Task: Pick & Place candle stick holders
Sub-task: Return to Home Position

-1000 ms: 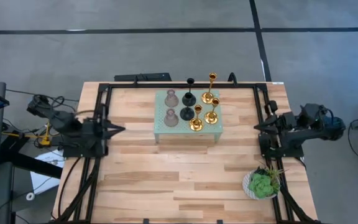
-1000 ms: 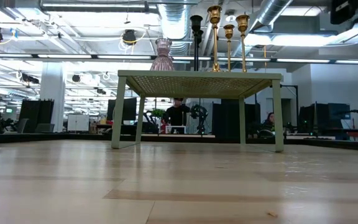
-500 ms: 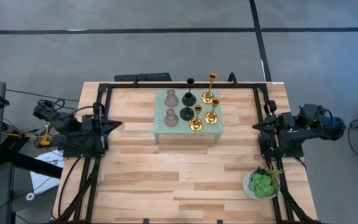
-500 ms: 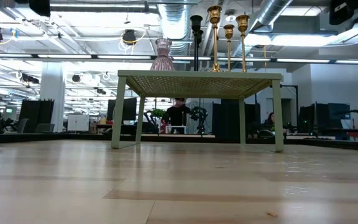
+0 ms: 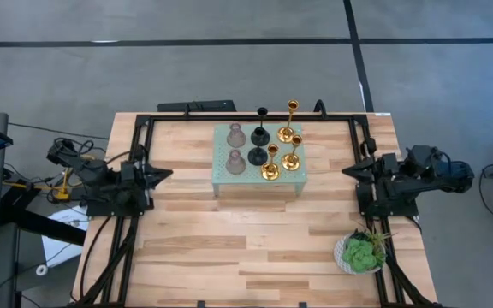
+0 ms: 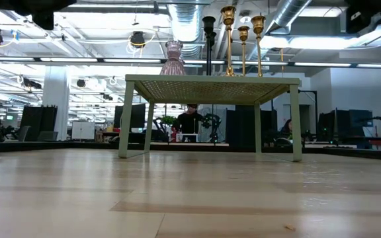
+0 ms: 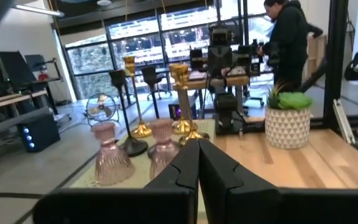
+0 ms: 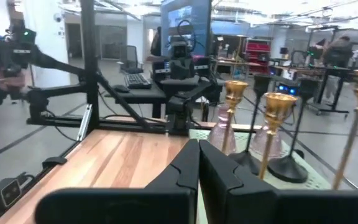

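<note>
Seven candle stick holders stand on their round bases on a pale green perforated stand (image 5: 221, 175) at the table's far middle: two dusty pink (image 5: 236, 135), two matte black (image 5: 260, 134), three gold (image 5: 270, 169). In the low view the stand top (image 6: 210, 86) carries a pink holder (image 6: 173, 58) and gold holders (image 6: 229, 33). My left gripper (image 5: 168, 174) is shut and empty left of the stand; its wrist view (image 7: 197, 149) faces the pink holders (image 7: 107, 158). My right gripper (image 5: 346, 171) is shut and empty right of the stand; its wrist view (image 8: 197, 149) faces the gold holders (image 8: 272, 130).
A green leafy plant in a white pot (image 5: 364, 252) stands at the table's near right. A black bar (image 5: 197, 106) lies along the far edge. Black frame rails (image 5: 135, 248) run along both table sides. A person (image 7: 288, 37) stands in the room beyond.
My right gripper has edged a little toward the stand, staying shut. My left arm has shifted slightly at the left edge and stays shut. The holders and the stand have not moved.
</note>
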